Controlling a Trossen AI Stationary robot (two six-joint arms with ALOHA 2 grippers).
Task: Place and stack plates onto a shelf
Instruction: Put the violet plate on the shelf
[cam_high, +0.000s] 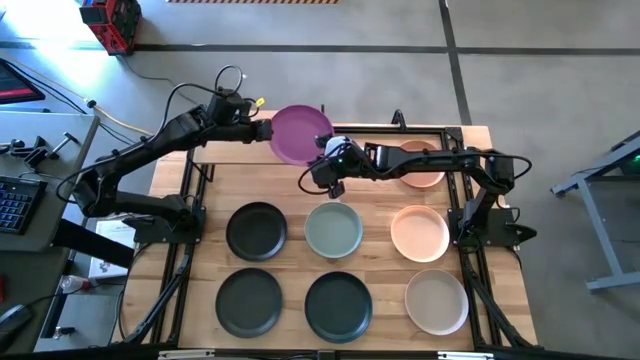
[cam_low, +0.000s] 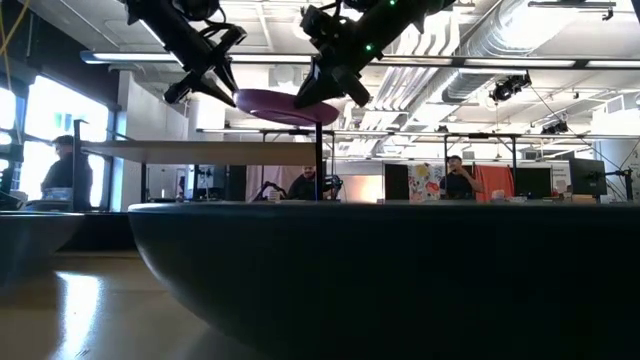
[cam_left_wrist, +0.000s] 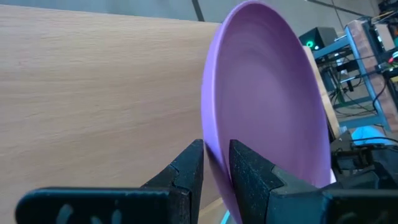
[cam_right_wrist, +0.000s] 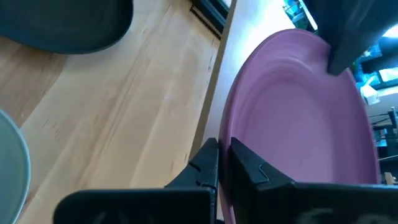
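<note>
A purple plate (cam_high: 298, 133) hangs level above the light-wood shelf (cam_high: 235, 153) at the table's far side, clear of it in the low view (cam_low: 285, 105). My left gripper (cam_high: 266, 130) is part open around its left rim. My right gripper (cam_high: 326, 166) is shut on its near right rim. A peach plate (cam_high: 420, 168) lies flat on the shelf's right part, under my right arm. Several more plates rest flat on the tabletop: black (cam_high: 257, 230), sage green (cam_high: 334, 230), peach (cam_high: 420, 233), dark grey (cam_high: 249, 302), black (cam_high: 338, 306) and beige (cam_high: 437, 302). My left gripper has the purple plate's rim (cam_left_wrist: 214, 146) between its two fingers, one finger (cam_left_wrist: 245, 177) on the hollow side and one (cam_left_wrist: 193, 171) on the underside. It comes from the table's left, slanting down. The plate is lifted clear of the shelf. My right gripper pinches the plate's rim (cam_right_wrist: 229, 140) between its two fingers, with one finger (cam_right_wrist: 252, 171) over the hollow side and the other finger (cam_right_wrist: 205, 168) under it. It comes from the table's right, slanting down, at the rim opposite my left gripper.
The shelf stands on thin black posts (cam_low: 320, 160) above the tabletop's far strip. Its left and middle parts (cam_left_wrist: 93, 93) are bare wood below the purple plate. A black frame (cam_high: 185, 230) runs along both sides of the table.
</note>
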